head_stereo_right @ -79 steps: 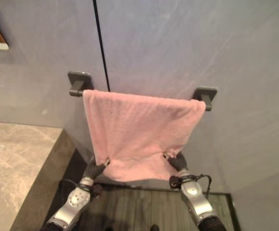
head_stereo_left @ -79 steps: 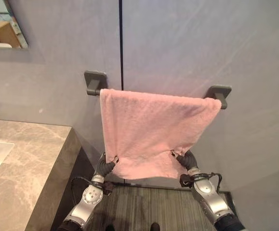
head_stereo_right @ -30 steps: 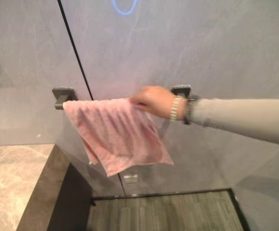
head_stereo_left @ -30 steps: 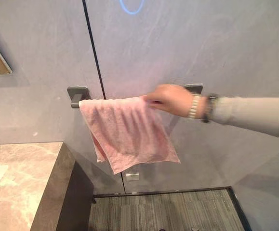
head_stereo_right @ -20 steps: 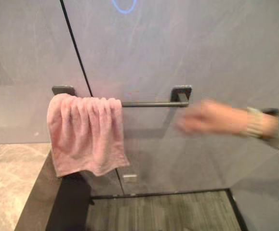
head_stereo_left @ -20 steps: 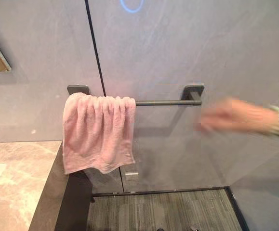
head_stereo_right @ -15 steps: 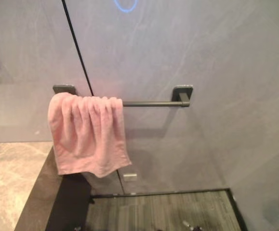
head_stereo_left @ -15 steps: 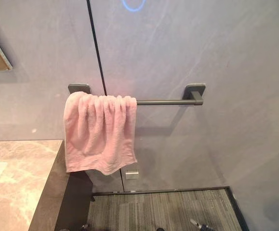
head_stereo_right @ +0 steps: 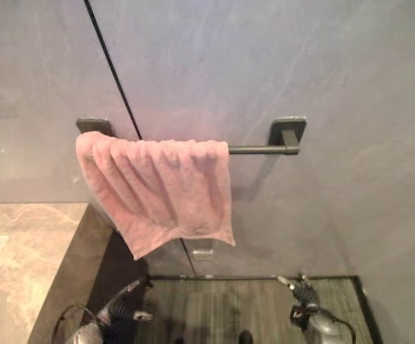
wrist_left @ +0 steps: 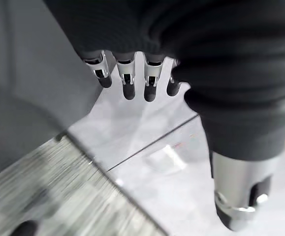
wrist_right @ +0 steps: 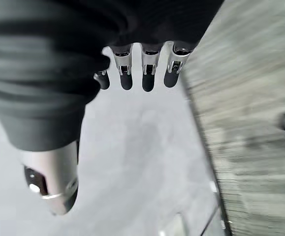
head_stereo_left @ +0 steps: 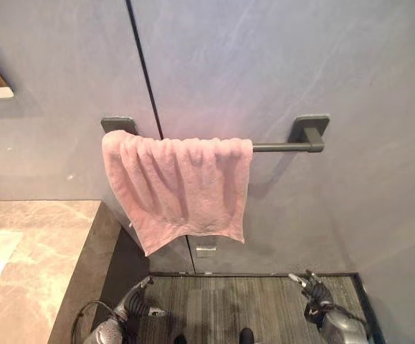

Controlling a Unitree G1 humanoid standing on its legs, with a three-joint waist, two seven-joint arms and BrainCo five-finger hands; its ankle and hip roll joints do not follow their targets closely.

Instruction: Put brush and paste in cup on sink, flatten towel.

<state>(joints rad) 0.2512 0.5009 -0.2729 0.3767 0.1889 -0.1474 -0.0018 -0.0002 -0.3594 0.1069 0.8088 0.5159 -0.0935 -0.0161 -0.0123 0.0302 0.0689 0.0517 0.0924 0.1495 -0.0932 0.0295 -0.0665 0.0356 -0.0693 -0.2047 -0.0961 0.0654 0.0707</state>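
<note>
We see a pink towel [head_stereo_left: 180,188] hanging over a dark rail [head_stereo_left: 282,147] on the grey wall [head_stereo_left: 279,64], in the middle of the frame. It is bunched toward the left end of the rail, gathered in soft vertical folds along the top, and it covers the rail from the left bracket [head_stereo_left: 117,123] to a little past the middle. The right stretch of the rail is bare up to the right bracket [head_stereo_left: 309,129]. The towel's lower edge runs unevenly, dipping to a point at lower left. A black vertical seam [head_stereo_left: 144,68] in the wall runs down behind the towel. At the lower left of the frame lies a brown marble counter [head_stereo_left: 42,251] with a pale patch at its left edge. Our left hand [head_stereo_left: 134,304] shows at the bottom left, low above the striped floor mat [head_stereo_left: 225,304], well below the towel and touching nothing; in its wrist view the fingers [wrist_left: 127,83] are straight and spread, with the thumb [wrist_left: 240,191] apart from them. Our right hand [head_stereo_left: 309,290] shows at the bottom right, also low and apart from the towel; its fingers [wrist_right: 147,73] stand straight side by side, thumb [wrist_right: 51,179] off to one side, holding nothing.
</note>
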